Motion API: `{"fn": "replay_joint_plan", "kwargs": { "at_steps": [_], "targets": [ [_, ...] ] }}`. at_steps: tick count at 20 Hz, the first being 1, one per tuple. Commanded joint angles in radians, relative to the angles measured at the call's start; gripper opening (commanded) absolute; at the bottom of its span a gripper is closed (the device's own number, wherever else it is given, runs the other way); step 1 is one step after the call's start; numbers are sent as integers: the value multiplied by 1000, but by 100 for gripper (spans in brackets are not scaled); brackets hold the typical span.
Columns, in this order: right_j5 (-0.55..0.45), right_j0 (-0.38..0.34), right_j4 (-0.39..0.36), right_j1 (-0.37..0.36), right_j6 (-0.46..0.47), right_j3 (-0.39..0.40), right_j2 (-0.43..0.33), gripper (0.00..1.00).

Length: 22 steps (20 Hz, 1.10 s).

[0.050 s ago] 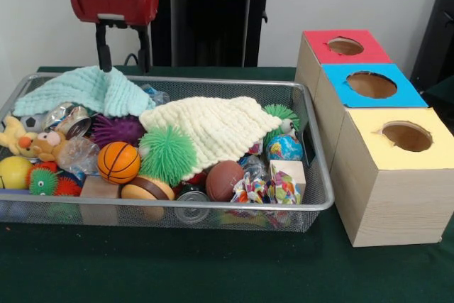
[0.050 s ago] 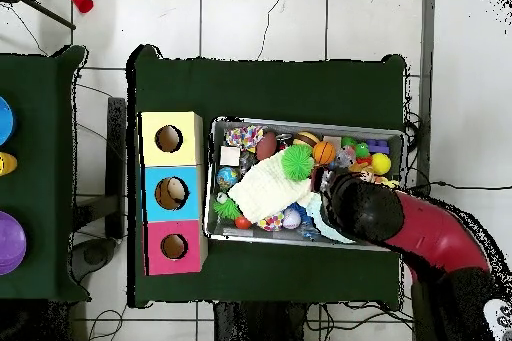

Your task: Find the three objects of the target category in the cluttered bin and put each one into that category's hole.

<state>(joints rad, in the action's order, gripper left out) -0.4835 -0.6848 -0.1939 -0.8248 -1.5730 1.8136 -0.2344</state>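
Note:
A wire bin (image 1: 323, 200) is crammed with toys. Among them are an orange basketball (image 1: 118, 162), a green spiky ball (image 1: 169, 155), a brown ball (image 1: 224, 179), a globe ball (image 1: 284, 148) and a purple spiky ball (image 1: 117, 130). A cream knit cloth (image 1: 213, 129) covers the middle and a mint cloth (image 1: 85, 90) lies over the far left corner. My gripper (image 1: 124, 58) hangs just above the mint cloth, open, with nothing between its fingers. In the overhead view the arm (image 2: 400, 222) reaches over the bin (image 2: 300, 123) and hides the fingers.
Three boxes with round holes stand in a row beside the bin: red (image 1: 369, 51), blue (image 1: 404, 94) and yellow (image 1: 369, 129). In the overhead view they are yellow (image 2: 150, 127), blue (image 2: 152, 179) and red (image 2: 155, 257). A plush duck (image 1: 32, 143) and a yellow ball (image 1: 14, 172) sit at the bin's left end.

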Motion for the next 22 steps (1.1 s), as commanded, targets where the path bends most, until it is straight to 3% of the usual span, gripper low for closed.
{"fn": "replay_joint_plan", "kwargs": {
  "at_steps": [1,6,11,22],
  "targets": [
    [-33,15,-49,22,32,-1,-85,100],
    [-93,57,-33,8,11,-42,-85,100],
    [-94,73,-17,-19,3,-31,-89,100],
    [-90,96,-9,3,-18,-57,-75,100]
  ]
}}
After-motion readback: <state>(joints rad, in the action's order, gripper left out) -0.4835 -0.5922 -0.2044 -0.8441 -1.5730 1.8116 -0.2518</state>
